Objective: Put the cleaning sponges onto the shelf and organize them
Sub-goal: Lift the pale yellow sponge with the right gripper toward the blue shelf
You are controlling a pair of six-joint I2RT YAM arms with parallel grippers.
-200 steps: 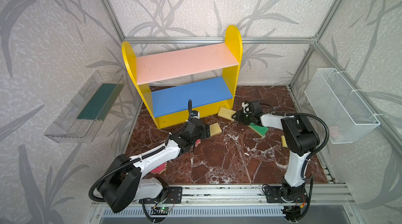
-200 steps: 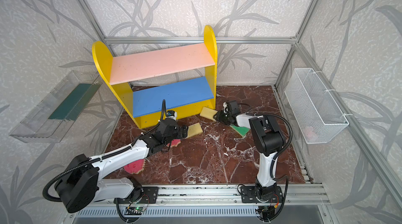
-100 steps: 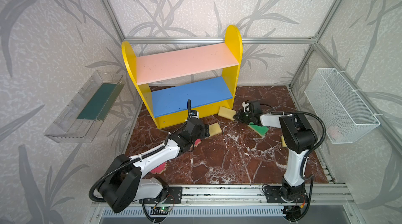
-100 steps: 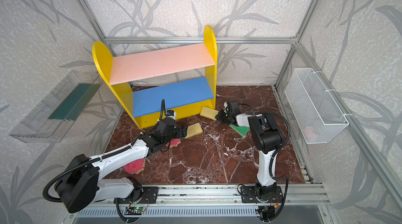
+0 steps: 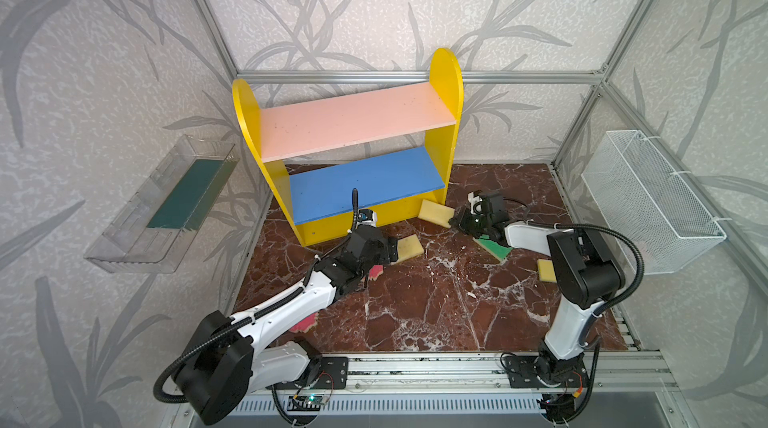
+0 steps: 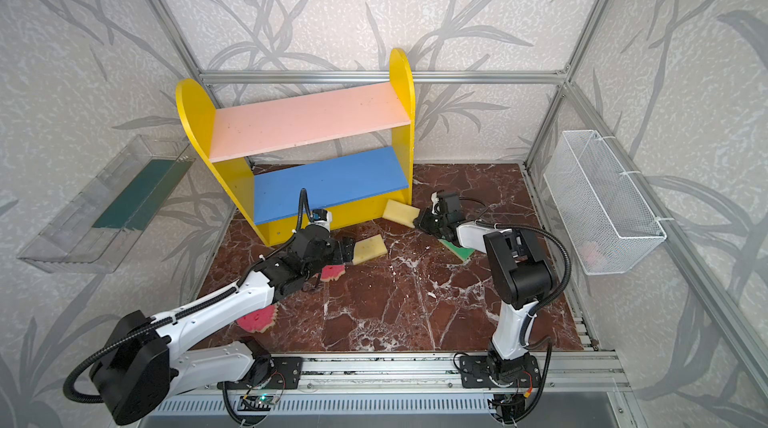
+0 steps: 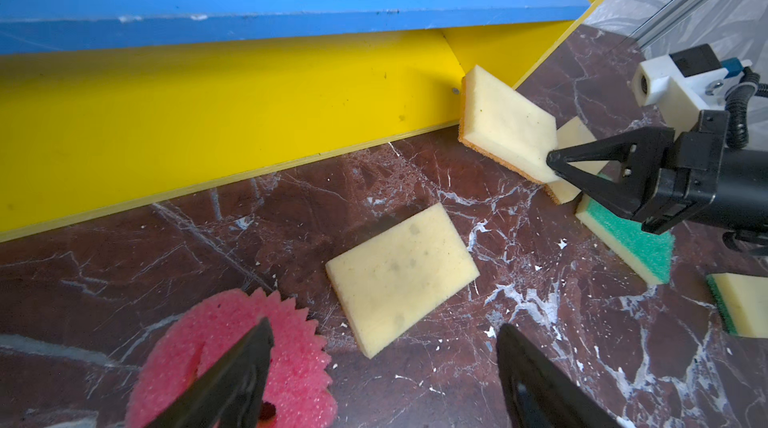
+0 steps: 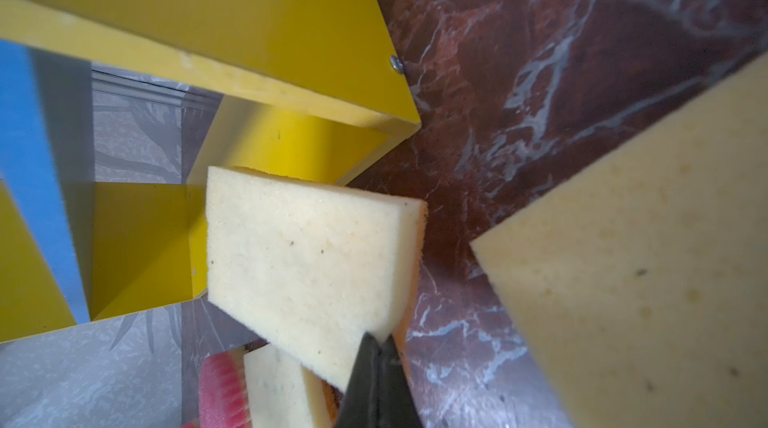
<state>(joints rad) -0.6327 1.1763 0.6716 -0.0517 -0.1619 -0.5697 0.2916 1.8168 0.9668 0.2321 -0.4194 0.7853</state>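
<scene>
Both shelf (image 5: pixel 357 130) boards bare; right tool (image 7: pixel 555 161) clenched on orange-backed sponge (image 7: pixel 505 128), left tool (image 7: pixel 382 367) released.

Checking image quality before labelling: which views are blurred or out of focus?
Both top views are sharp and evenly lit; left wrist view blurs its own fingers at close range; right wrist view softens the near yellow sponge and the marble floor.

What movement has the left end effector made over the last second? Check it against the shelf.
A slight movement to the left: the left end effector is open, just in front of the shelf base.
</scene>
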